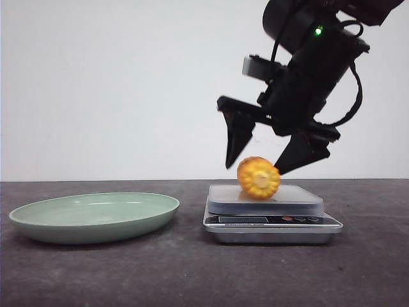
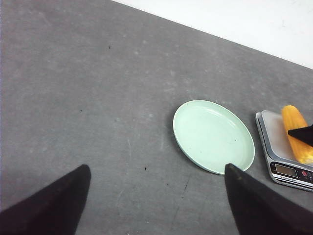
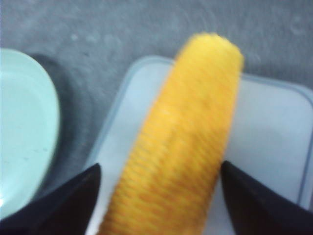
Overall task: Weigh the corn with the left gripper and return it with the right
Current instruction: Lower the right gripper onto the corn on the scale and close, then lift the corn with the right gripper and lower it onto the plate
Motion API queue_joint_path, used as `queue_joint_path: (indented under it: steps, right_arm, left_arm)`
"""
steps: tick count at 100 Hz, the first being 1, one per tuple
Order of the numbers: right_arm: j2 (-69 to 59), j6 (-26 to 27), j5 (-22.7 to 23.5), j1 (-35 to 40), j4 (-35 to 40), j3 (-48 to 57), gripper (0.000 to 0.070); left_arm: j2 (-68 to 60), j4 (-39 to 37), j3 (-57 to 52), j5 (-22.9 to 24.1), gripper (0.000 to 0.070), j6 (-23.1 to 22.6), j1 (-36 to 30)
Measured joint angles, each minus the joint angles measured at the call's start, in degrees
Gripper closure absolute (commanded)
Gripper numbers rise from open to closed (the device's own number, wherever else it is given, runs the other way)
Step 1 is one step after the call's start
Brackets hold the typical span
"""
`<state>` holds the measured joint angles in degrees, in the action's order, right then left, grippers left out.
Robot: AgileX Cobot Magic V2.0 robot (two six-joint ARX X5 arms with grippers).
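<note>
The corn (image 1: 259, 177), yellow-orange with kernel rows, lies on the platform of a small silver kitchen scale (image 1: 271, 211). My right gripper (image 1: 254, 167) is open just above it, one finger on each side; in the right wrist view (image 3: 159, 171) the corn (image 3: 181, 147) lies between the black fingertips (image 3: 78, 188) with a gap on both sides. My left gripper (image 2: 156, 169) is open and empty, high over bare table, far from the scale (image 2: 286, 149). It does not show in the front view. The corn (image 2: 297, 131) shows at the edge of the left wrist view.
A pale green plate (image 1: 96, 216) stands empty on the dark grey table to the left of the scale; it also shows in the left wrist view (image 2: 213, 135) and the right wrist view (image 3: 22, 127). A white wall stands behind the table.
</note>
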<state>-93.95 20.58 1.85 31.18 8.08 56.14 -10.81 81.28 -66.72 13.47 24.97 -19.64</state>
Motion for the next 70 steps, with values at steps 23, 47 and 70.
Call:
queue_joint_path:
  steps: [23, 47, 70]
  right_arm:
    - [-0.09, 0.31, -0.59, 0.39, 0.04, 0.11, 0.0700]
    - [6.10, 0.20, 0.02, 2.80, 0.24, 0.20, 0.0700]
    - [6.69, 0.24, 2.32, 9.20, 1.79, 9.70, 0.0700]
  left_arm:
    - [0.00, -0.02, 0.00, 0.02, 0.0197, -0.17, 0.00]
    - [0.00, -0.02, 0.00, 0.02, 0.0197, -0.20, 0.00]
    - [0.00, -0.02, 0.00, 0.02, 0.0197, -0.20, 0.00]
